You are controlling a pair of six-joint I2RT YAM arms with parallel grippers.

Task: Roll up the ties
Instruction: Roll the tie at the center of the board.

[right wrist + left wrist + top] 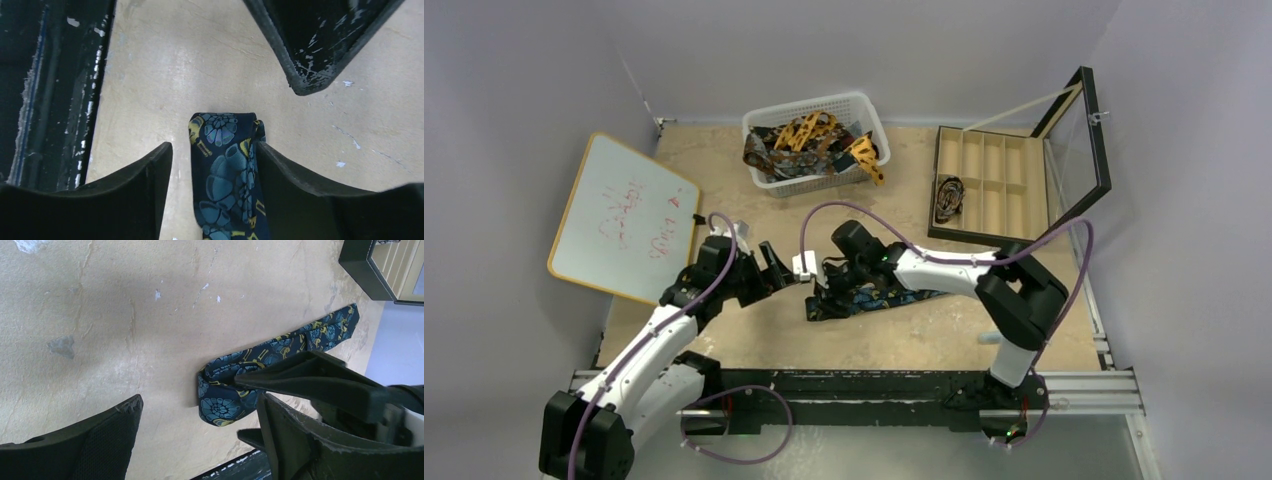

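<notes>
Item, one black rail (854, 385) at the near table (724, 340) edge, behind both sets of jaws. Item, two grippers, meeting tip to tip. The right gripper (214, 146) points down with its jaws spread, astride one navy tie (879, 297). The blue-and-gold folded end of that tie lies flat between the two fingers, its one edge against the right-hand finger and a strip of bare table at the other. The rest of the strip trails back under the wrist. The left gripper (199, 401) faces it with jaws wide apart and holding nothing, and the same folded end lies just ahead of its opening. Item, one whiteboard (619, 215) with red marks, out to the left of the left jaws. Item, one black compartmented case (989, 160), beyond and to the right of the right jaws, with its glazed lid (1079, 150) raised. One compartment holds one dark coiled bundle (948, 198), kind not clear. Item, one white mesh basket (819, 181), farthest beyond the jaws, holding a tangled heap of ties (809, 140), orange-yellow and dark, number not countable.
</notes>
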